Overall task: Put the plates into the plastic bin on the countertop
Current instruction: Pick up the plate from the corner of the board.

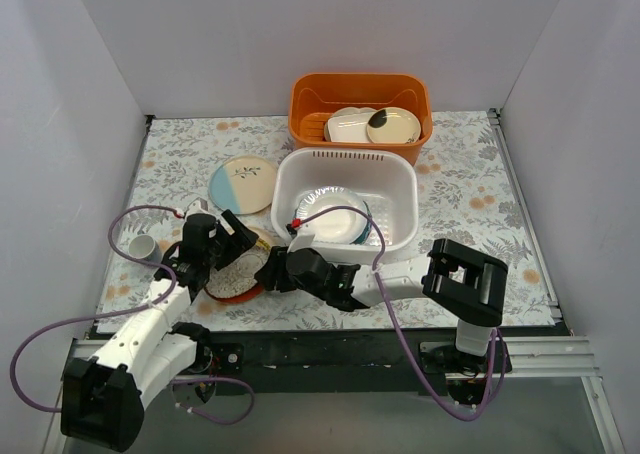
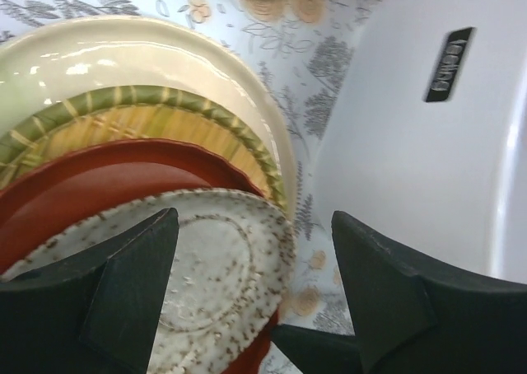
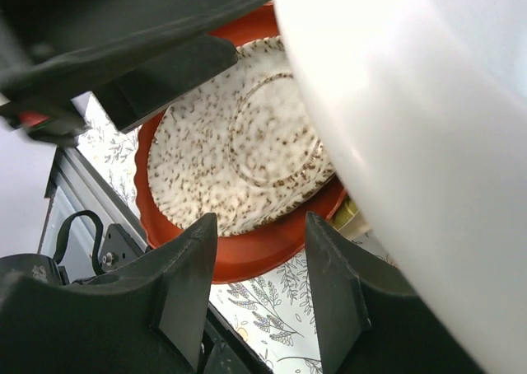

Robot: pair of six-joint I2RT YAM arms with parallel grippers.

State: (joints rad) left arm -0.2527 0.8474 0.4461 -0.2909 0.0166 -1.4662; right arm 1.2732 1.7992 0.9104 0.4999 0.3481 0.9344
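Note:
A stack of plates (image 1: 238, 272) lies on the countertop left of the white plastic bin (image 1: 345, 155). From the top down it holds a brown-speckled white plate (image 2: 206, 283), a red plate (image 2: 99, 176), a yellow woven-look plate (image 2: 140, 114) and a cream plate (image 2: 123, 57). My left gripper (image 1: 233, 238) is open and empty, and its fingertips (image 2: 156, 234) straddle the speckled plate's right edge. My right gripper (image 1: 273, 271) is open and empty just above the stack's near edge, beside the bin wall (image 3: 428, 143). The bin holds a cream plate on a teal one (image 1: 335, 216). A cream-and-light-blue plate (image 1: 243, 184) lies apart.
An orange basket (image 1: 360, 89) behind the bin holds a cream plate with a dark blotch (image 1: 393, 125) and white dishes. A small white cup (image 1: 142, 246) stands at the left. Grey walls close in three sides. The two grippers are close together over the stack.

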